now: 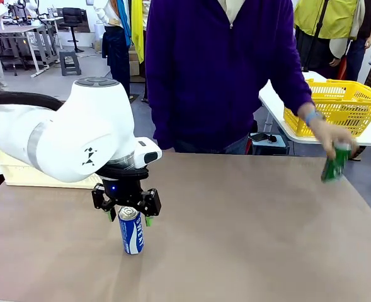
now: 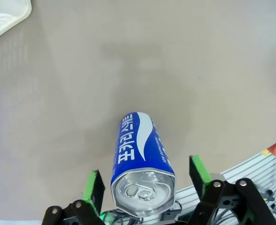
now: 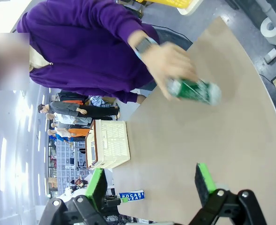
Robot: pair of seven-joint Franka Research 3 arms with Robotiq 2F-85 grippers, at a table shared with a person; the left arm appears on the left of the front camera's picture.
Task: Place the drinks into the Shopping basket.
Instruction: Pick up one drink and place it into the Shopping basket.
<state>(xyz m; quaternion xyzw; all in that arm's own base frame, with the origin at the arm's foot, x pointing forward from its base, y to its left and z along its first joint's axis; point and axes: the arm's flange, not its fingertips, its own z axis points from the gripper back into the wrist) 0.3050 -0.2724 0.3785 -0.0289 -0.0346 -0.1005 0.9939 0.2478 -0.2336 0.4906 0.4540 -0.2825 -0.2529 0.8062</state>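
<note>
Lower left in the front view, the left gripper straddles the upright blue can, fingers spread, gaps either side. At right a person's hand holds a green can; the right gripper gapes empty.

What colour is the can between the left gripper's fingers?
The can is blue with a white swoosh and lettering, silver top; clearest in the left wrist view.

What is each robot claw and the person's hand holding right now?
Left gripper: open, straddling the blue SWEAT can.
Right gripper: open, empty.
Person's hand: holding a green can.
</note>
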